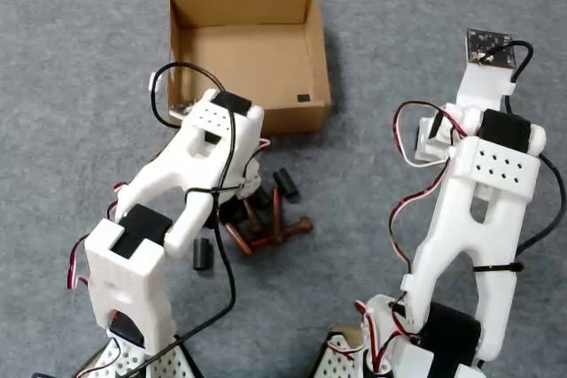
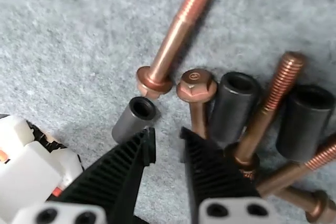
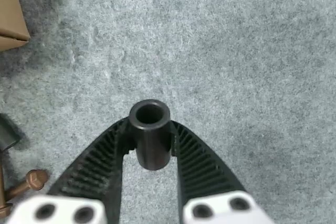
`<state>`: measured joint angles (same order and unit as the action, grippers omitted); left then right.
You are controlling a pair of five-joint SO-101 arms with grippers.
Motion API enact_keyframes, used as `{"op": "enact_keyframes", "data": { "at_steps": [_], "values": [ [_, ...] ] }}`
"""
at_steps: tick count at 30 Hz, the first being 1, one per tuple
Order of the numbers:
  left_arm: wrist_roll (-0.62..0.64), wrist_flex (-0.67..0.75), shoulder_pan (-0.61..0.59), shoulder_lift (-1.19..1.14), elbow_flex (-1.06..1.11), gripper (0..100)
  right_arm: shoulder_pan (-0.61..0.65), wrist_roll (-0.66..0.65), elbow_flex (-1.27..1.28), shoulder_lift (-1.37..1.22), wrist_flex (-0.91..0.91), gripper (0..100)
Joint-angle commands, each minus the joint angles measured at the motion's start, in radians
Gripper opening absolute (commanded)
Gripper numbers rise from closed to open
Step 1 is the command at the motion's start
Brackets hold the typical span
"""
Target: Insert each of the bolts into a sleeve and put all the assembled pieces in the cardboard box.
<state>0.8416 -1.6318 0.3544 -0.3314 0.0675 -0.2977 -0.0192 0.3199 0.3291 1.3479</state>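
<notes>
1. Left jaws: spread by a narrow gap and gripping nothing. The ribbed pads (image 2: 137,153) sit close to the grey worktop (image 2: 63,35).
2. A short sleeve (image 2: 135,120) lies just ahead of 1 left jaw tip, almost touching it, with its bore turned up toward the camera.
3. A hex-head bolt (image 2: 196,85) lies ahead of the gap. Its shank runs back alongside the other left jaw tip.
4. A long bolt (image 2: 176,38) lies beyond the short sleeve. Its flanged head is nearest the left jaws and its threaded end points away from them.
5. Outboard of that second jaw tip lie 2 larger sleeves (image 2: 236,106) (image 2: 307,121), with a threaded bolt (image 2: 268,106) between them. Further bolts (image 2: 294,170) lie alongside that jaw, nearer its base.
6. Right jaws: pinching a held sleeve (image 3: 150,137) between the pads near the tips. The sleeve's open bore faces the camera, and grey worktop lies beyond it.
7. A corner of the cardboard box (image 3: 10,19) lies well ahead of the right jaws and off to 1 side. A bolt head (image 3: 32,178) lies outboard of the jaw on that same side.
8. In the high view, the left arm (image 1: 190,174) stands over the bolt pile (image 1: 275,227), with the open cardboard box (image 1: 266,119) just beyond it. A loose sleeve (image 1: 204,254) lies beside the arm. The right arm (image 1: 483,183) stands well apart from the pile.
</notes>
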Motion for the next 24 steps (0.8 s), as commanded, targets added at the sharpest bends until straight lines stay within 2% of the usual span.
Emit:
{"op": "enact_keyframes", "data": {
  "at_steps": [1,10,24],
  "values": [
    [0.006,0.037,0.012,0.018,0.032,15,-0.016,0.002,-0.004,0.039,-0.021,0.2],
    [0.009,0.097,-0.028,0.008,0.046,15,-0.016,0.002,-0.004,0.038,-0.023,0.2],
    [0.011,0.345,-0.037,0.008,0.264,15,-0.012,0.002,-0.007,0.038,-0.023,0.2]
  ]
}}
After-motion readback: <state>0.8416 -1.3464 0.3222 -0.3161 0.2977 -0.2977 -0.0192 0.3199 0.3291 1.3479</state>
